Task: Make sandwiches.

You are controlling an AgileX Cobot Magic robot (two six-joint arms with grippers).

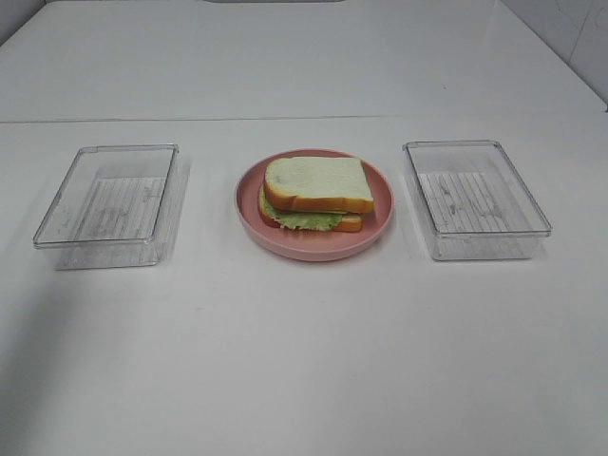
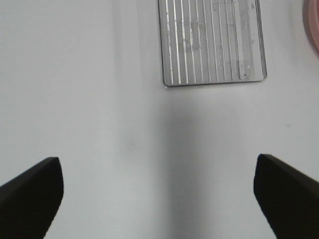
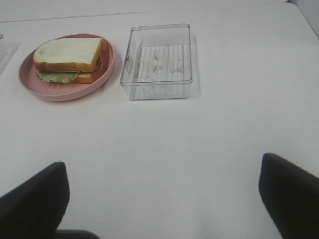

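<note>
Pincers: left pincer (image 2: 157, 199) and right pincer (image 3: 164, 199) both wide, empty.
Sandwich (image 1: 317, 193): assembled on plate (image 1: 380, 223), ahead between arms.
Long axis: crosswise.

No writing, label, brand, number or sign can be read in any view; the two clear boxes either side of the pink plate (image 1: 314, 228) carry only moulded ribs on their floors; the plate, the sandwich on it and the white surface (image 1: 304, 361) are unmarked.
</note>
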